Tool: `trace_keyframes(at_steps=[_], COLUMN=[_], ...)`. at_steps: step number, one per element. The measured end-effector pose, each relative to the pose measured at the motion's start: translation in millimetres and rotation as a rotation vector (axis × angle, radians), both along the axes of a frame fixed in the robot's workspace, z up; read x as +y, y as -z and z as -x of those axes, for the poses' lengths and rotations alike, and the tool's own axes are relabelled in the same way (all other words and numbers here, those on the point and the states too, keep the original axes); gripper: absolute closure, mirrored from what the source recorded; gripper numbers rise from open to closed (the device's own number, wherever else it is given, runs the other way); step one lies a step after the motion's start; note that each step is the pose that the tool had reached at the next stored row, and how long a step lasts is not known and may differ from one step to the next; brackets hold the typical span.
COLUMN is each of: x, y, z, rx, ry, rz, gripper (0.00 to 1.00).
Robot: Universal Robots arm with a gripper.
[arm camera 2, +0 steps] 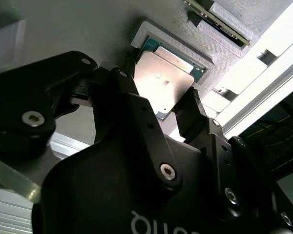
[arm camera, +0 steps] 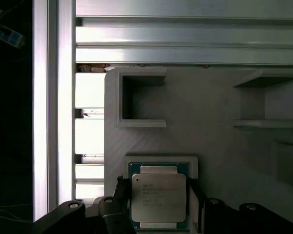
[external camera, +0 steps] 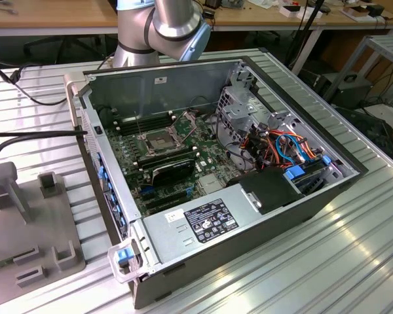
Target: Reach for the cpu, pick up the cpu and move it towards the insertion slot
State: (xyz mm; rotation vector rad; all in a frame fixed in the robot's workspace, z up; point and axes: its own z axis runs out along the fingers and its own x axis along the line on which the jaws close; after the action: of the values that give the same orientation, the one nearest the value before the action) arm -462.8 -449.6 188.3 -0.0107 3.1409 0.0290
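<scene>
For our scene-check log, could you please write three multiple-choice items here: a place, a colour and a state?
1. Where does the cpu lie? A on the floor; B in a recess of the grey holder; C on a memory slot.
2. What colour is its lid? A silver; B black; C red.
3. How is the computer case? A shut; B upside down; C open.
Answers: B, the recess frames it in both wrist views. A, the lid shines silver. C, the exterior view looks straight into it.
</scene>
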Motion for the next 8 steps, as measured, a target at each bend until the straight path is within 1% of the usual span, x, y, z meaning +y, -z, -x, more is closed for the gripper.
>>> trace_keyframes(at_steps=[3,8], x=[0.0,0.0], y=[-3.2,-3.3], z=[0.0,-0.1], rx=[0.0006,0.0006], ry=[0.0,0.0], rz=[0.0001,-0.0006], gripper=[0.43,0.43])
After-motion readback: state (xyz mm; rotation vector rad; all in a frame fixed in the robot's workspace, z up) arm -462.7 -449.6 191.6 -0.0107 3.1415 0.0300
